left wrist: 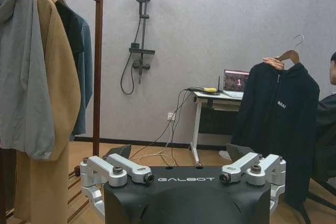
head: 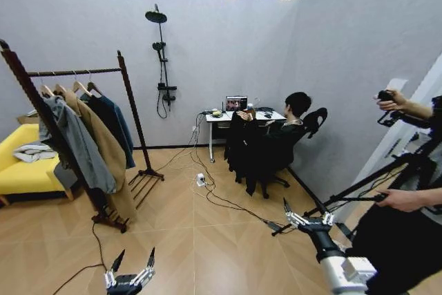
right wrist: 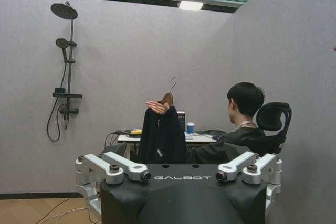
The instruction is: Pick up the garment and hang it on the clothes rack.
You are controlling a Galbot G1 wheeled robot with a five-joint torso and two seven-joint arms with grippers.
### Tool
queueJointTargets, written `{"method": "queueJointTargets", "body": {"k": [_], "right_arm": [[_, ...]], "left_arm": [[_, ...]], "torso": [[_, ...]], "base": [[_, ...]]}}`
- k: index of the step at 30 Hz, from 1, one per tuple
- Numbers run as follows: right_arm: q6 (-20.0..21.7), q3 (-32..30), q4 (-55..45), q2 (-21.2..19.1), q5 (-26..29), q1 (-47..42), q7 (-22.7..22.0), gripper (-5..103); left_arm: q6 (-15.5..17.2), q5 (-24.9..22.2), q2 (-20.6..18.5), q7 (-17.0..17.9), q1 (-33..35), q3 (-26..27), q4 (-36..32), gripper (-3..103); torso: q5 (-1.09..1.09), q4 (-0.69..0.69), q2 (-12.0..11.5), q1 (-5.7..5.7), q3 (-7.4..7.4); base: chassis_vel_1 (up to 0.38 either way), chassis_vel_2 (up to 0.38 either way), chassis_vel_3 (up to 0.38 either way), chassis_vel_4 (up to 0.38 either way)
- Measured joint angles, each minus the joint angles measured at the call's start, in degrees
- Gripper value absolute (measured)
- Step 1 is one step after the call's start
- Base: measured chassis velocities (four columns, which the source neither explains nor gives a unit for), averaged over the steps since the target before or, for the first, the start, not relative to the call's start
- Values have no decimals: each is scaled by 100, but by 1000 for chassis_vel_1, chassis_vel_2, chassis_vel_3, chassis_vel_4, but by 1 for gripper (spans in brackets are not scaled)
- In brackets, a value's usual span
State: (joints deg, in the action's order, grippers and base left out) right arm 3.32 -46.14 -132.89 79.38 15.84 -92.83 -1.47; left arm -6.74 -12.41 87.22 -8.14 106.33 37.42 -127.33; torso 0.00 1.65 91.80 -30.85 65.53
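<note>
While the left gripper [head: 130,264] hung low at the robot's left with its 2 fingers [left wrist: 128,169] spread wide and holding nothing, the right gripper [head: 306,212] reached forward on the robot's right, likewise spread wide and holding nothing. Both were well apart from the garment [left wrist: 277,124], a long black coat on a wooden hanger [left wrist: 289,55] with a metal hook. A seated person's hand [right wrist: 157,107] held that hanger up by its shoulder, so the coat hung free in front of the white desk [head: 219,117] at the far wall, its hem near the floor. The clothes rack [head: 130,94] stood to the robot's left, dark reddish-brown, with 2 posts and 1 horizontal bar. On that bar hung a grey jacket [left wrist: 22,72], a tan long coat [left wrist: 55,103] and a teal-blue jacket [left wrist: 83,72], side by side and touching. A yellow sofa [head: 21,170] sat just behind the rack.
</note>
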Motion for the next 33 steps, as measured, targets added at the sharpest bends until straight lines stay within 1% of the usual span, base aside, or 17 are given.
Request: {"method": "queueJointTargets", "body": {"k": [11, 17, 24, 31, 33], "right_arm": [[60, -7, -12, 9, 98, -26, 65, 100], [55, -33, 5, 6, 103, -27, 74, 100], [3, -58, 35, 7, 110, -42, 74, 100], [-13, -50, 35, -3, 115, -33, 75, 100], [-19, -49, 36, -5, 118, -31, 75, 100]], "left_arm": [[0, 0, 0, 0, 0, 0, 0, 100], [0, 0, 0, 0, 0, 0, 0, 100], [0, 0, 0, 0, 0, 1, 0, 100], [0, 0, 0, -1, 0, 0, 0, 100], [0, 0, 0, 0, 0, 1, 0, 100]], "torso": [[0, 1, 2, 2, 0], [0, 0, 2, 2, 0], [0, 0, 0, -1, 0], [2, -1, 0, -1, 0], [-1, -1, 1, 0, 0]], "base": [[0, 0, 0, 0], [-114, 119, 121, -95], [-218, 215, 209, -217], [-265, 283, 276, -266], [-331, 316, 339, -316]]}}
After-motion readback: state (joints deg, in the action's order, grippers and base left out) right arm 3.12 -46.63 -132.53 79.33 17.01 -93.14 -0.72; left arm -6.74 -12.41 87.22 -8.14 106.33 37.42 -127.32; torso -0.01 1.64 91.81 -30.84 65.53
